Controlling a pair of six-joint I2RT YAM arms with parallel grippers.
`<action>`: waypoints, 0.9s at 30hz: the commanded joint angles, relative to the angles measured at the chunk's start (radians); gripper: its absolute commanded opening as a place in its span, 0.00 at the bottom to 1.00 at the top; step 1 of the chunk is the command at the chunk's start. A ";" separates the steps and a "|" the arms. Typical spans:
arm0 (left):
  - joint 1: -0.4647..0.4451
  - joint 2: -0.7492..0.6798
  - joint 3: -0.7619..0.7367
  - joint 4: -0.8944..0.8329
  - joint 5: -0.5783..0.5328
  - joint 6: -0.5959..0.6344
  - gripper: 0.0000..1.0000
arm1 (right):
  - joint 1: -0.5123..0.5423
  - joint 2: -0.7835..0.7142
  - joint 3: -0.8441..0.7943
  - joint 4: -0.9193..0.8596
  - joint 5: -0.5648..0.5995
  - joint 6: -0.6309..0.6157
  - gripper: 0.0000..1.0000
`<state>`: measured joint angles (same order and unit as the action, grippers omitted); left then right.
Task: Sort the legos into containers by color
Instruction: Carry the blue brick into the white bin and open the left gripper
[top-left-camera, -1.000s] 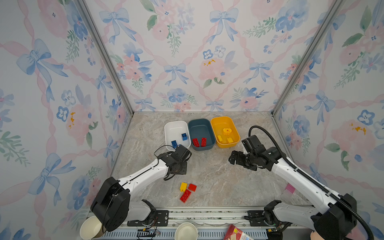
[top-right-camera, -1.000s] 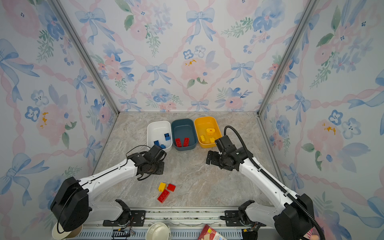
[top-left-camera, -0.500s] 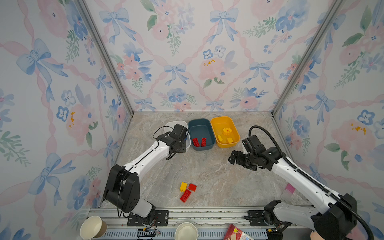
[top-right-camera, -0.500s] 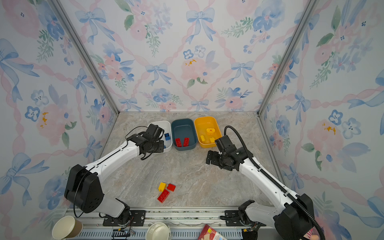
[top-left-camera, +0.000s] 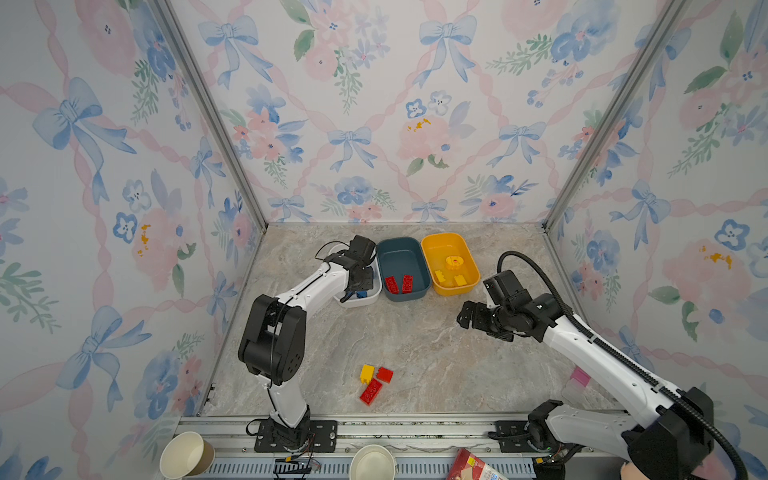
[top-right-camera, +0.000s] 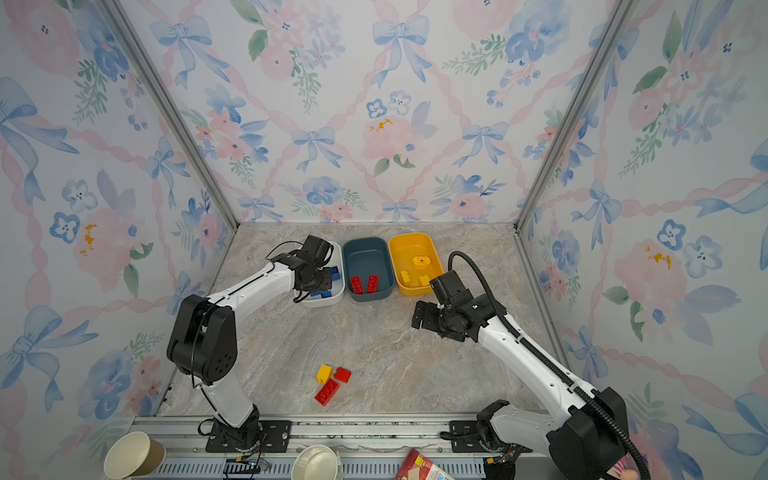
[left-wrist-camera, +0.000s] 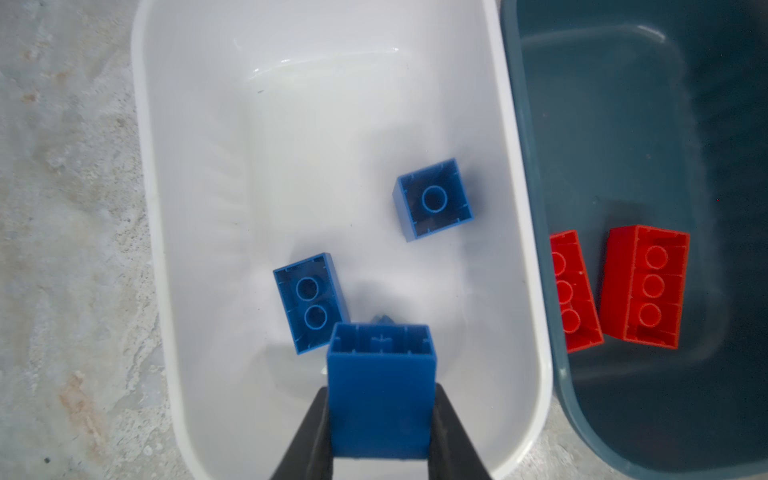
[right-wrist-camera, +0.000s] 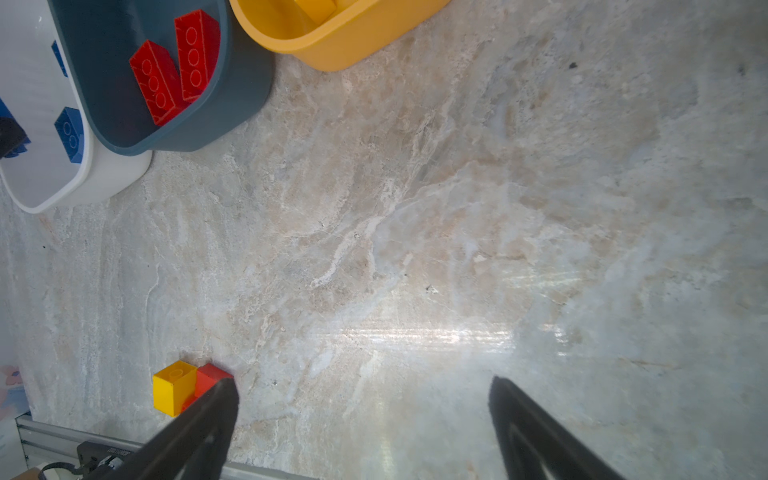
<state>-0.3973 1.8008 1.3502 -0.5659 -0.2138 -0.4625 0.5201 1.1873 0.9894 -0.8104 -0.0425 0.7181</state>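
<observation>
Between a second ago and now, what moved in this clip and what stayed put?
The left gripper, fingers clamped on a blue brick, swung from the table in front of the white tub back to above it, where three blue bricks lie. No grasp or release shows. Unchanged: the right gripper, open over bare table; the three loose bricks; the teal tub and yellow tub.

No text is readable; print on the red packet (top-left-camera: 471, 466) blurs.
</observation>
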 joint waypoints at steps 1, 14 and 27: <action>0.010 0.054 0.046 0.021 -0.019 0.024 0.20 | 0.003 -0.003 -0.002 0.001 -0.007 0.011 0.97; 0.022 0.128 0.084 0.044 -0.016 0.002 0.50 | 0.004 -0.001 -0.006 0.002 -0.013 0.011 0.97; 0.024 0.040 0.033 0.045 0.009 -0.014 0.74 | 0.008 -0.002 -0.006 0.004 -0.010 0.013 0.97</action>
<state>-0.3824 1.8980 1.4017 -0.5209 -0.2192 -0.4576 0.5209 1.1873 0.9894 -0.8078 -0.0494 0.7185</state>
